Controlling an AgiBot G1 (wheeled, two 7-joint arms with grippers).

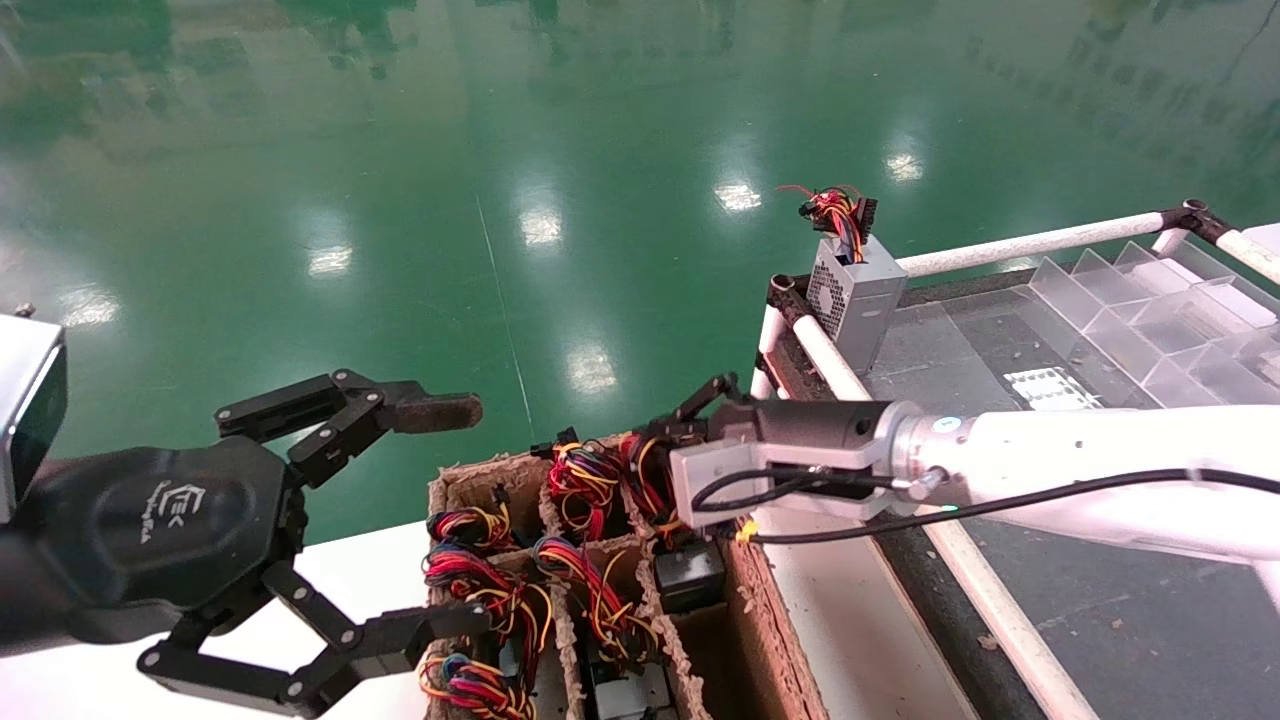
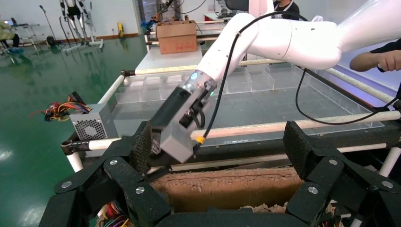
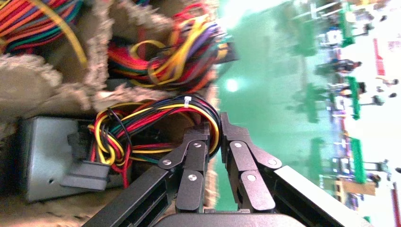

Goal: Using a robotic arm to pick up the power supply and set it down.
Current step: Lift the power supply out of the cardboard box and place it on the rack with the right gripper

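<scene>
Right gripper (image 3: 215, 130): black linked fingers nearly together, pinched on the looped wire bundle of the power supply; it reaches from the white right arm (image 1: 1080, 455) over the far right corner of the cardboard box.
Right fingers (image 3: 194, 156): the yellow, red and black loop passes between the tips; only a narrow gap shows between the two fingers.
Power supply (image 3: 45, 158): grey metal box sitting low in a cardboard compartment, just beyond the right gripper's tips; its wire bundle (image 3: 156, 127) rises from the box to the gripper. In the head view the box itself is hidden behind the gripper and wires.
Cardboard box (image 1: 760, 620): brown, split by ragged dividers into compartments; several hold units topped with coloured wires (image 1: 480, 585).
Left gripper (image 1: 380, 520): held above the near left side of the cardboard box, fingers spread wide apart, holding nothing; the upper finger carries a rough brownish pad (image 1: 435, 410).
Second grey unit (image 1: 850, 295): stands upright on the far corner of the tabletop, against the white rail (image 1: 1030, 243), red wires and a black plug on top, well apart from both grippers.
Tabletop (image 1: 1100, 600): dark surface on the right side, with clear plastic trays (image 1: 1150, 320) at its far end.
Floor (image 1: 400, 150): glossy green.
</scene>
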